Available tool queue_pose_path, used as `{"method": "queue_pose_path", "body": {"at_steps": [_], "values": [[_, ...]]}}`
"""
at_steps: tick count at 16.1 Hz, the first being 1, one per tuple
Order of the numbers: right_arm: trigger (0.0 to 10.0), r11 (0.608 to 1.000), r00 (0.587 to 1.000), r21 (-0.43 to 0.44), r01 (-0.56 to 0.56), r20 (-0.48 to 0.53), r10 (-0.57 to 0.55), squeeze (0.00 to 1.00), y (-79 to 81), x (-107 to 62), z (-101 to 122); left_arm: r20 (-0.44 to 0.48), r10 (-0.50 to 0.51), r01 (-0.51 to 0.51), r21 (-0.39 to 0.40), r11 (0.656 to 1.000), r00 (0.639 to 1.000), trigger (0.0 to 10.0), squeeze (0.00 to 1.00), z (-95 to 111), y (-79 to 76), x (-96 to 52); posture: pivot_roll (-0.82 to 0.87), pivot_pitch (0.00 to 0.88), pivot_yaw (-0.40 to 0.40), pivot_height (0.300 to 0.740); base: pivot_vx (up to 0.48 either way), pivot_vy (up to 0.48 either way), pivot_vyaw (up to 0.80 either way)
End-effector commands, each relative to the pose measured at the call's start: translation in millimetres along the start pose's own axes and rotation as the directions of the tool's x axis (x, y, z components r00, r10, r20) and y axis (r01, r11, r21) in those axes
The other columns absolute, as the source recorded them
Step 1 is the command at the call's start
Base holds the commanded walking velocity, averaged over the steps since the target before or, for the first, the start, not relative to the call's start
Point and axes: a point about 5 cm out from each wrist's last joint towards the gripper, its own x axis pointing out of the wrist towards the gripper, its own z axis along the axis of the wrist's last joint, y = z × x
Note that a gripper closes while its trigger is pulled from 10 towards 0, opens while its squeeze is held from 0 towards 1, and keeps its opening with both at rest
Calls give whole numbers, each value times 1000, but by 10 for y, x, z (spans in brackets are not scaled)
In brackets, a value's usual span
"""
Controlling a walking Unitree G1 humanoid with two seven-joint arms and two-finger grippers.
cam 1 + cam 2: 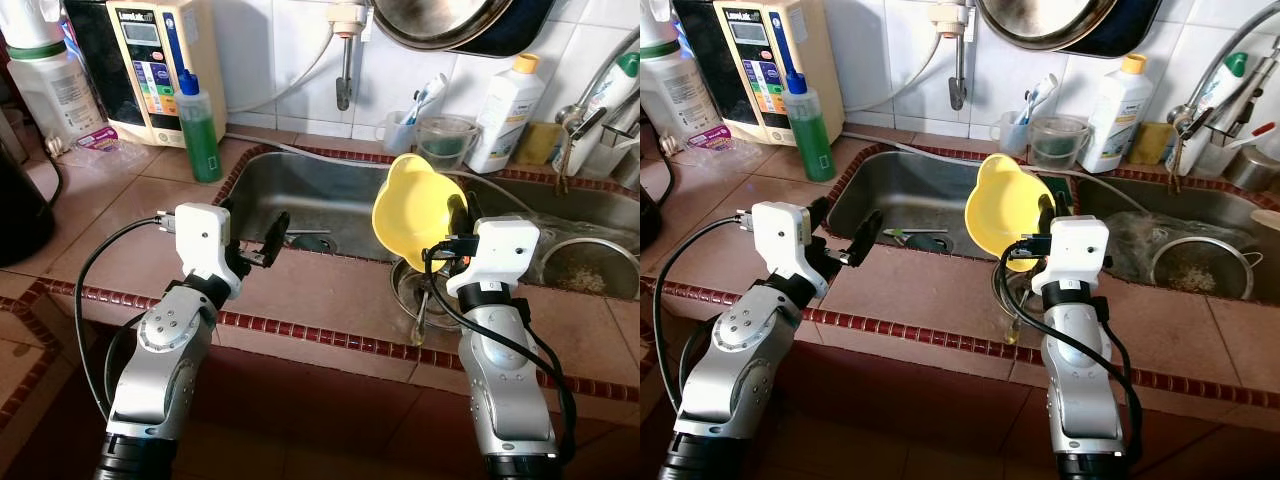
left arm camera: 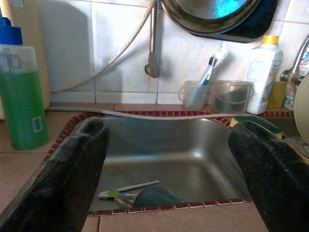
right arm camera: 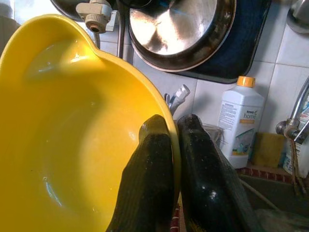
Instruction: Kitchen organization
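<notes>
My right gripper point(image 3: 175, 133) is shut on the rim of a yellow plastic bowl point(image 1: 415, 210), one finger inside and one outside. The bowl is held tilted above the divider between the two basins of the steel sink point(image 1: 310, 190). My left gripper point(image 1: 262, 242) is open and holds nothing, hovering over the front edge of the left basin. Between its wide-spread fingers point(image 2: 72, 164), a small green-and-white brush point(image 2: 128, 189) and a dark rounded item lie on the basin floor.
A green soap bottle point(image 1: 198, 125) and a beige wall appliance point(image 1: 150, 65) stand back left. A cup with toothbrushes point(image 1: 405, 125), a clear jug point(image 1: 445, 140) and a white bottle point(image 1: 506, 112) line the back ledge. A strainer point(image 1: 590, 265) sits in the right basin. A pan point(image 1: 440, 20) hangs above.
</notes>
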Motion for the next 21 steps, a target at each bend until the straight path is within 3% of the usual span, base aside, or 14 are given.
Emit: {"method": "queue_pose_path", "body": {"at_steps": [1, 20, 21], "values": [[10000, 1000, 1000, 8, -8, 26, 8, 0, 15, 33, 52, 9, -11, 11, -5, 1000, 1000, 10000, 0, 37, 0, -16, -147, 0, -3, 740, 255, 0, 0], [10000, 1000, 999, 10, -13, 33, 13, 0, 15, 82, 68, 34, -6, 7, -30, 1000, 999, 10000, 0, 72, -20, 28, -151, 0, -12, 740, 313, 0, 0], [10000, 1000, 1000, 17, -16, 27, 15, 0, 18, 85, 65, 46, -5, 8, -84, 996, 999, 10000, 0, 97, -26, 21, -152, 0, -13, 740, 0, 0, 0]]}}
